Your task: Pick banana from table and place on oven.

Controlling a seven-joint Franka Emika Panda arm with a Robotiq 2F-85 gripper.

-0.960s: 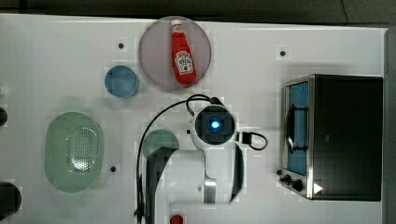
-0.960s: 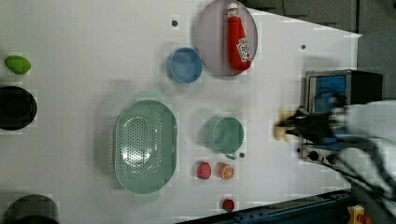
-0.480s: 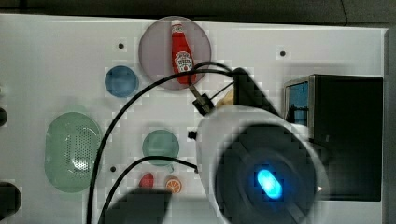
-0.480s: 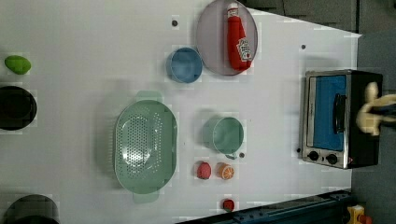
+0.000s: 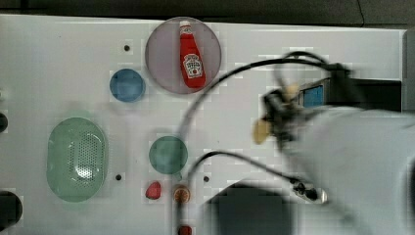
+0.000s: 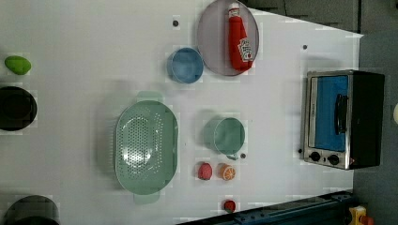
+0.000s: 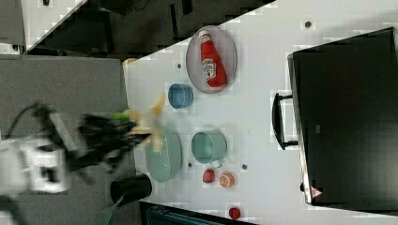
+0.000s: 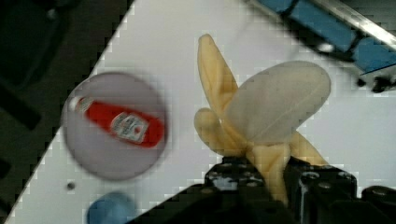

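My claw is clenched on the banana, carried above the table near the oven; ketchup bottle lies on the grey plate, its white label's writing too blurred to read.

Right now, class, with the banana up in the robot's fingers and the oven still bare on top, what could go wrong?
1. The fingers pinch only the banana's stem end, so its peeled flaps hang free and it might swing or slip out.
2. Dropped early, it could land on the table short of the oven.
3. The oven's top looks flat and bare, so a curved banana may roll off.
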